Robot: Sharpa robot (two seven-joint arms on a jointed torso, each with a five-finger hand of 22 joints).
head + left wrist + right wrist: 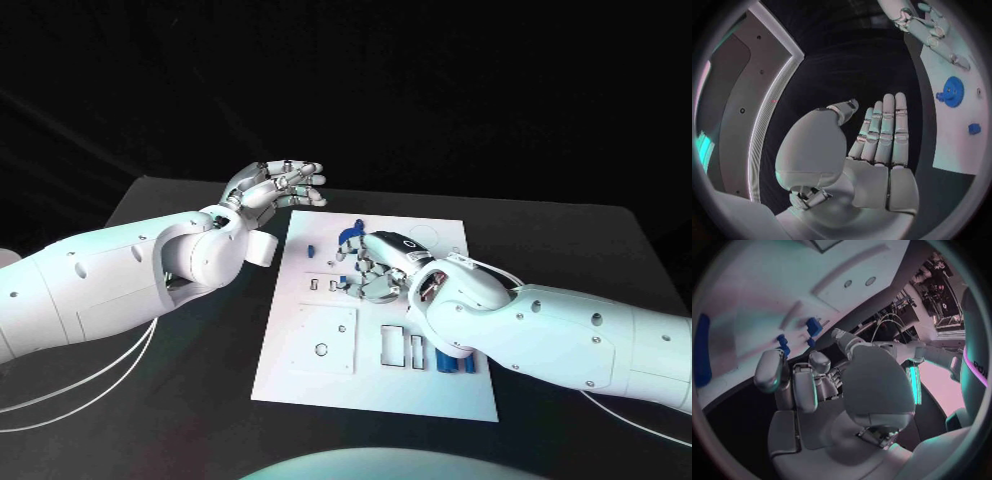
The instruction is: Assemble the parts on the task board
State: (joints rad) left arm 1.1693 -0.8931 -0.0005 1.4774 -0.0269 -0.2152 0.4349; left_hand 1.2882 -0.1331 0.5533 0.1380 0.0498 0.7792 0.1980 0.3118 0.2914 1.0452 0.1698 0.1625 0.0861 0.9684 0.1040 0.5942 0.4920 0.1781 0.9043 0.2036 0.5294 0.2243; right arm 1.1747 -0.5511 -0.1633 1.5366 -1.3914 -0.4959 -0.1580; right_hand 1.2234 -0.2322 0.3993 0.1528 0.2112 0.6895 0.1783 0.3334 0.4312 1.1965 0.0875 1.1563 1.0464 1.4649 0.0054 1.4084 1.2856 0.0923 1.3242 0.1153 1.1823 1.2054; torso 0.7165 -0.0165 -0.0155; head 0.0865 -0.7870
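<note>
The white task board (325, 375) lies in the middle of the black table. My right hand (378, 262) hovers over its far half with the fingers curled in; the right wrist view shows nothing between its fingers (806, 386). A blue gear (351, 238) stands on the board just beyond that hand, also seen in the left wrist view as a blue gear (951, 91) apart from the hand, with a small blue piece (974, 128) near it. My left hand (274, 185) is raised off the board's far left corner, fingers straight and holding nothing.
Long blue parts (454, 362) lie in slots at the board's near right, beside rectangular cut-outs (392, 343). Two small blue pieces (814, 327) sit on the board to the left of my right fingers. Black table (188, 400) surrounds the board.
</note>
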